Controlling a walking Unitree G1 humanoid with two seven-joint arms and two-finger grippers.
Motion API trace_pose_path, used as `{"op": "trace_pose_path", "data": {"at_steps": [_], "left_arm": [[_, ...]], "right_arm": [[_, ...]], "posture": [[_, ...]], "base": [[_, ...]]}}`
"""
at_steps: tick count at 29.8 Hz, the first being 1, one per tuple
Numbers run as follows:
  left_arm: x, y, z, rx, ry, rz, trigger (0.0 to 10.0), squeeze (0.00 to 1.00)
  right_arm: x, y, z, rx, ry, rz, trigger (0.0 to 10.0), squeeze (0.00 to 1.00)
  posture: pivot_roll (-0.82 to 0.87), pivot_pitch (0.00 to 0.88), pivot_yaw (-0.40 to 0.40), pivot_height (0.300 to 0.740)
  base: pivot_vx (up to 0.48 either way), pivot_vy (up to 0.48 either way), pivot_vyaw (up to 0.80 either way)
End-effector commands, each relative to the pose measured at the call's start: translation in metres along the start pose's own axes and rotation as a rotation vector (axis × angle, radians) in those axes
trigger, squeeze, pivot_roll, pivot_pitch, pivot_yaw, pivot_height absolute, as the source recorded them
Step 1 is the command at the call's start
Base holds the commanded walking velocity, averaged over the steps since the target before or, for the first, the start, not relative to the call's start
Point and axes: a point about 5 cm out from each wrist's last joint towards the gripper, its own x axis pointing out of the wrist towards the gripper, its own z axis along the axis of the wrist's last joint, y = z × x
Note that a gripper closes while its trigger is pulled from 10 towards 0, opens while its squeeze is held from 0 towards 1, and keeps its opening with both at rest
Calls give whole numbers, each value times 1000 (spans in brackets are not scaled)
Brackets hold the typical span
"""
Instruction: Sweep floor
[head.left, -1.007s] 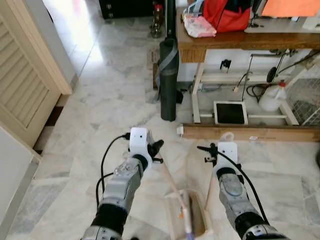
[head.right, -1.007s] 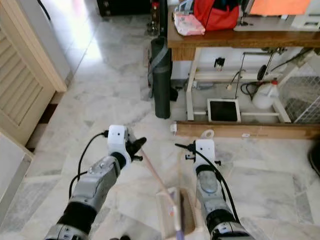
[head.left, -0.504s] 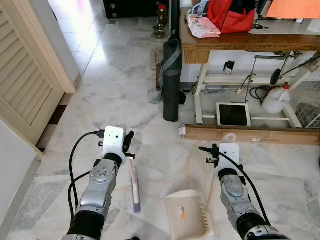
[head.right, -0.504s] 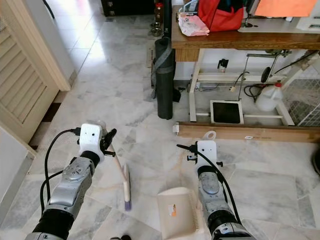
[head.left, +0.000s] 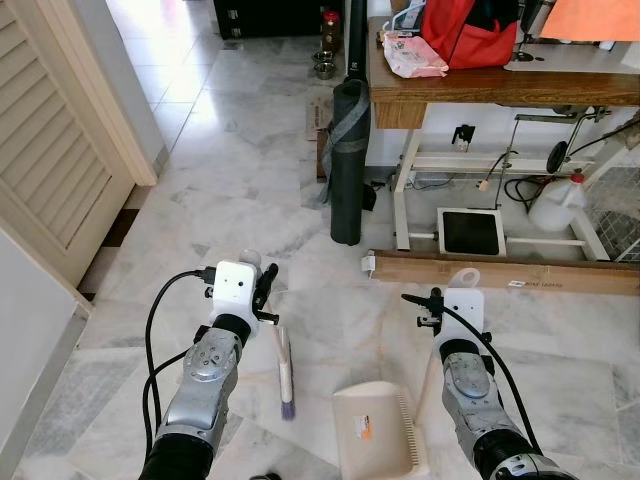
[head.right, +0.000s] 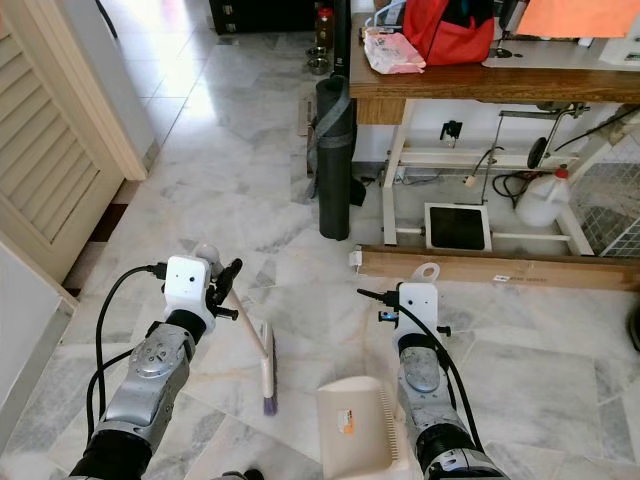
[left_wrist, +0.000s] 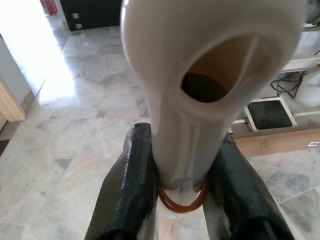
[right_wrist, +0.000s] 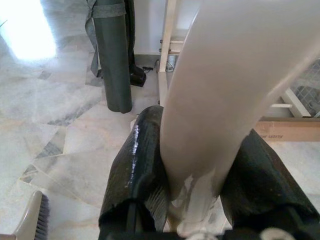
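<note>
My left gripper (head.left: 262, 291) is shut on the cream broom handle (left_wrist: 200, 75), and its black fingers (left_wrist: 127, 190) clamp it from both sides. The broom's brush head (head.left: 285, 374) rests on the marble floor, left of the cream dustpan (head.left: 378, 432). That dustpan sits on the floor between my arms, its open mouth toward the brush. My right gripper (head.left: 424, 306) is shut on the dustpan's long pale handle (right_wrist: 225, 85), whose looped top (head.left: 463, 278) pokes up above the wrist.
A rolled dark mat (head.left: 349, 160) stands ahead beside a wooden table (head.left: 480, 92) with a red bag. A long cardboard box lies across the floor ahead right, with cables and a white jug (head.left: 553, 203) behind it. A louvred door (head.left: 50, 170) is at left.
The brush head has left the dustpan: my left arm swung it out left onto the floor, then back a little toward the pan. The right arm and dustpan hardly moved.
</note>
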Motion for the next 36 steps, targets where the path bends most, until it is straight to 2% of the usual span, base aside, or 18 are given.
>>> {"op": "trace_pose_path", "data": {"at_steps": [1,6,9,11,13,18,28,31,36], "left_arm": [[3,0,7,9,-42,1,10000,0],[4,2,5,71,-20,21,10000,0],[4,2,4,70,-23,19,10000,0],[4,2,2,81,-10,14,10000,0],[4,3,-3,129,23,6,10000,0],[4,6,-8,198,75,-5,10000,0],[5,8,-19,249,166,-54,10000,0],[5,8,-20,253,169,-59,10000,0],[3,0,-28,256,253,-138,10000,0]], "right_arm": [[2,-3,4,-3,-26,-12,10000,0],[1,0,3,-8,-17,12,10000,0],[1,2,2,-10,-13,22,10000,0],[0,3,-1,-8,3,54,10000,0],[-2,8,-6,-19,38,127,10000,0],[-4,13,-9,-32,56,185,10000,0],[-7,28,-12,-35,94,299,10000,0],[-8,29,-13,-45,94,305,10000,0],[-9,28,-15,-64,94,291,10000,0]], "posture": [[85,28,33,740],[88,30,30,740],[87,32,32,740],[85,35,33,740],[84,42,34,740],[87,52,34,740],[84,61,38,740],[84,62,38,740],[84,54,42,740]], "base": [[0,0,0],[0,0,0],[0,0,0],[0,0,0],[0,0,0],[0,0,0],[0,0,0],[0,0,0],[0,0,0]]}}
